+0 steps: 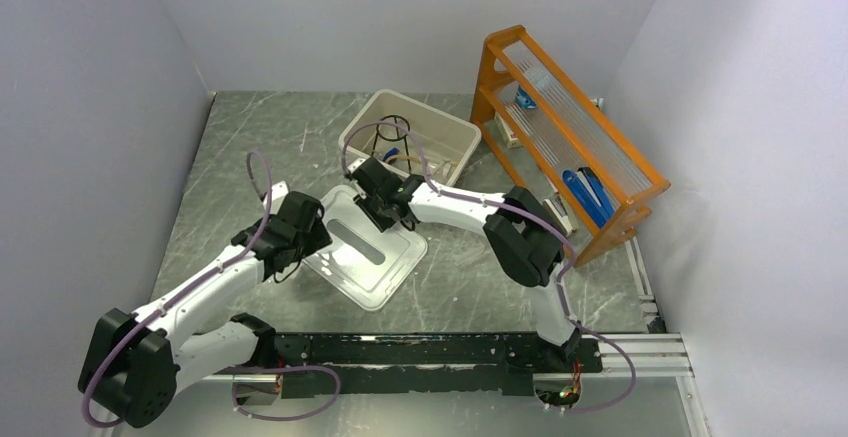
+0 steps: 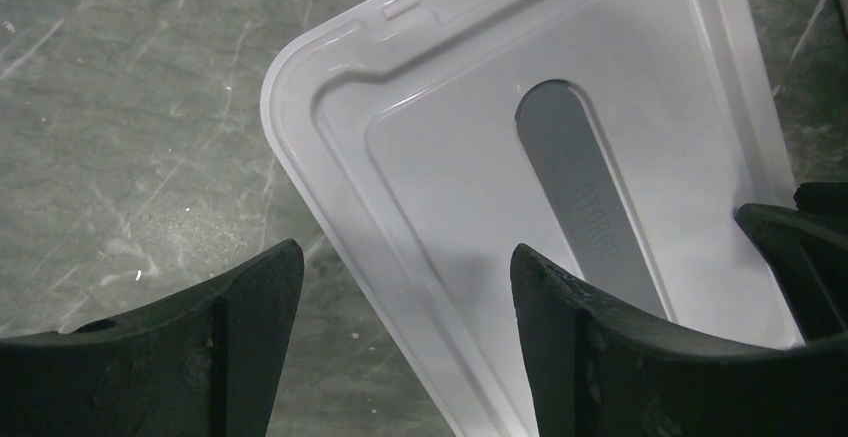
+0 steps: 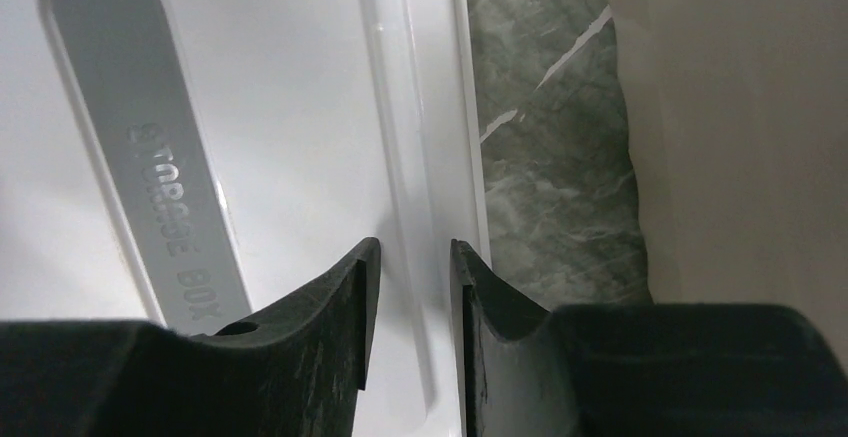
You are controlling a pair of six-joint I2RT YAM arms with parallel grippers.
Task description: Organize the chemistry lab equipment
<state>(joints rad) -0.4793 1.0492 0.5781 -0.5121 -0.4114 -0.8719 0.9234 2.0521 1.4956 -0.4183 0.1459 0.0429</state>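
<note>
Lidding stage, seemingly: left gripper [image 2: 405,257] gapes over the white lid [image 1: 385,272]; right gripper [image 3: 415,252] brackets its right rim, grip unclear. Next: clamp, carry to beige tub [image 1: 460,152].

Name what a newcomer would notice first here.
The white lid lying flat mid-table, with the left gripper and right gripper poised over its edges. Behind it sits the beige tub holding a black wire ring; the orange rack stands at the right.
</note>
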